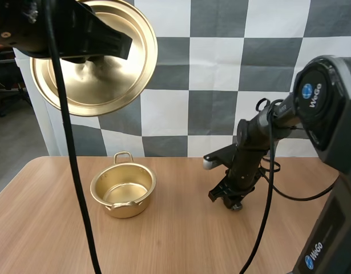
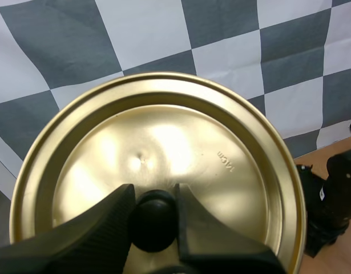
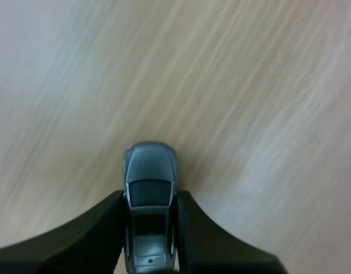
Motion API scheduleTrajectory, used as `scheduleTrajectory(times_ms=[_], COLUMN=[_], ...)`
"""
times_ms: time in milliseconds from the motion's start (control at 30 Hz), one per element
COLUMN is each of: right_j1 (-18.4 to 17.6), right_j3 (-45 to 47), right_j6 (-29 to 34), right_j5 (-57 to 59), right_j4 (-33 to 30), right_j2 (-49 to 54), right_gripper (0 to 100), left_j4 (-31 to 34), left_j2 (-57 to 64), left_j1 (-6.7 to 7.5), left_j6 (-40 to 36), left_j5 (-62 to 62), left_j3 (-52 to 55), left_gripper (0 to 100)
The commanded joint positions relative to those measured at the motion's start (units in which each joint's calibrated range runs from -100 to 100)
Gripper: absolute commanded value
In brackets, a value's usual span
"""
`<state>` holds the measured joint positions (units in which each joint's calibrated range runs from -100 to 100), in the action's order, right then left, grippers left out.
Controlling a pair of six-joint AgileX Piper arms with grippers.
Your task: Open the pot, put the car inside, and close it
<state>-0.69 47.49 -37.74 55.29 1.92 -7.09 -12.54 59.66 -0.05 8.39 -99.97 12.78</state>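
The lid (image 2: pixel 164 142) is being held aloft by its black knob (image 2: pixel 154 222), which is being pinched in the left pincer (image 2: pixel 154 194). The grey car (image 3: pixel 149 171) is being gripped by the right pincer (image 3: pixel 151 208), low over the desk (image 1: pixel 181 245), right of the open pot (image 1: pixel 135 206).

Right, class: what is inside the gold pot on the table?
The pot shows its bare gold floor, nothing on it. Its near inner wall is hidden behind the rim. Right gripper pinches the car; left gripper holds the lid aloft.
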Motion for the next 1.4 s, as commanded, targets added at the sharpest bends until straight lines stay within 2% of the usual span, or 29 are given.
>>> scheduleTrajectory(times_ms=[0,100,200,300,333,433,633,833,1033,1133,1367], right_j1=[0.0,0.0,0.0,0.0,0.0,0.0,-0.16,-4.73,-11.96,-14.92,-18.64], right_j3=[-8.07,-10.67,-15.07,-18.77,-20.29,-21.37,-21.52,-21.52,-21.52,-21.52,-24.17], right_j6=[-5.12,-7.16,-10.7,-14.36,-16.0,-17.03,-22.04,-23.09,-23.09,-23.09,-22.51], right_j5=[12.79,16.02,22.88,32.05,38.34,44.71,44.71,44.71,44.71,40.47,34.17], right_j4=[5.8,9.2,15.48,20.92,23.28,26.7,36.01,35.65,35.65,35.5,31.72], right_j2=[12.07,15.73,23.18,29.26,30.94,30.94,27.46,19.77,14.52,13.62,10.39], right_gripper=[0,0,0,0,0,0,0,0,0,0,0], left_j4=[-0.05,-0.05,-0.05,1.09,2.28,2.55,2.55,5.9,7.19,7.19,5.64], left_j2=[1.04,2.22,3.63,5.88,9.54,13.23,18.24,19.05,19.05,19.15,19.15], left_j1=[0.0,0.0,0.0,0.0,0.0,0.0,0.0,0.0,-0.17,-0.6,-0.92], left_j6=[-0.05,-0.05,-0.31,-0.92,-1.27,-1.25,-1.25,-2.36,-2.66,-2.89,-3.03], left_j5=[-0.03,-0.03,-0.03,-0.03,-0.03,-0.03,-0.03,-0.03,-0.03,-0.03,-0.03], left_j3=[-0.01,-0.01,-0.01,-0.01,-0.01,-0.01,-0.01,-0.01,-0.01,-0.01,-0.01], left_gripper=[0,0,0,0,0,0,0,0,0,0,0])
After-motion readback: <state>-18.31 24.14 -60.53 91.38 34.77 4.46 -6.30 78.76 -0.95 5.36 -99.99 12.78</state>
